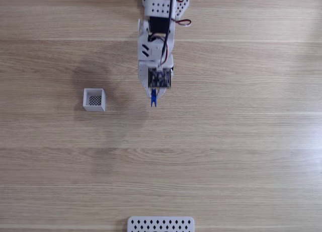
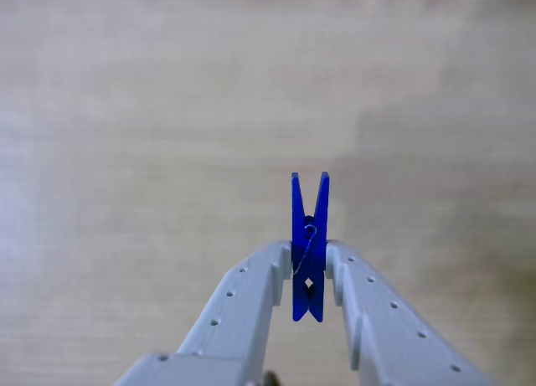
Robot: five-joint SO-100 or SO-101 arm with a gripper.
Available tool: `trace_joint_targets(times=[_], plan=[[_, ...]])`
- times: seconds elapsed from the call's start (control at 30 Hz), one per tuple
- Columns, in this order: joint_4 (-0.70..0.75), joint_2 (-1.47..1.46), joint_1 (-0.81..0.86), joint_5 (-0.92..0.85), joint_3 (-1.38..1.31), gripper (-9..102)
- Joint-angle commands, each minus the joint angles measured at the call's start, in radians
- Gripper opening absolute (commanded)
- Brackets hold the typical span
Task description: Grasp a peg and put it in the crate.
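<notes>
Crate [image 1: 94, 99] stood left of centre on the wooden worktop [image 1: 241, 156] in the fixed view: a small white square box, open-topped, its dark perforated mesh bottom exposed and nothing lying on it. A wide flat white perforated plate [image 1: 160, 224] sat at the bottom edge of the same view, cut off by the frame and well apart from the crate.

The arm [image 1: 157, 35] reached down from the top edge of the fixed view, white-bodied with dark motor housings and red and black wiring, and ended at the gripper [image 1: 153, 94] to the right of the crate, roughly level with it, with bare worktop between them. The peg [image 1: 153, 98], slim and bright blue, projected from the gripper's tip.

In the other view the gripper [image 2: 309, 265] entered from the bottom edge, and its two pale grey fingers [image 2: 251, 298] converged and pressed on the peg [image 2: 310, 244] from either side at about its spring. The peg stood lengthwise between them, its forked end pointing away from the camera, its other end lying between the fingers. Behind it the wood grain appeared blurred, and whether the peg touched the worktop could not be told.

Open wood lay on every side of the crate, and the broad lower half of the worktop was bare down to the plate.
</notes>
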Motion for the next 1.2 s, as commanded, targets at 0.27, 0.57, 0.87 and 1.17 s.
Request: trace_joint_targets(times=[0.27, 0.57, 0.87, 1.17], plan=[[-0.988, 0.172, 0.262, -0.006, 0.291, -1], [-1.166, 0.009, 0.405, -0.006, 0.356, -1], [-1.157, -0.215, 0.457, -0.002, 0.163, -1], [-1.155, -0.261, 0.474, -0.005, 0.106, -1]])
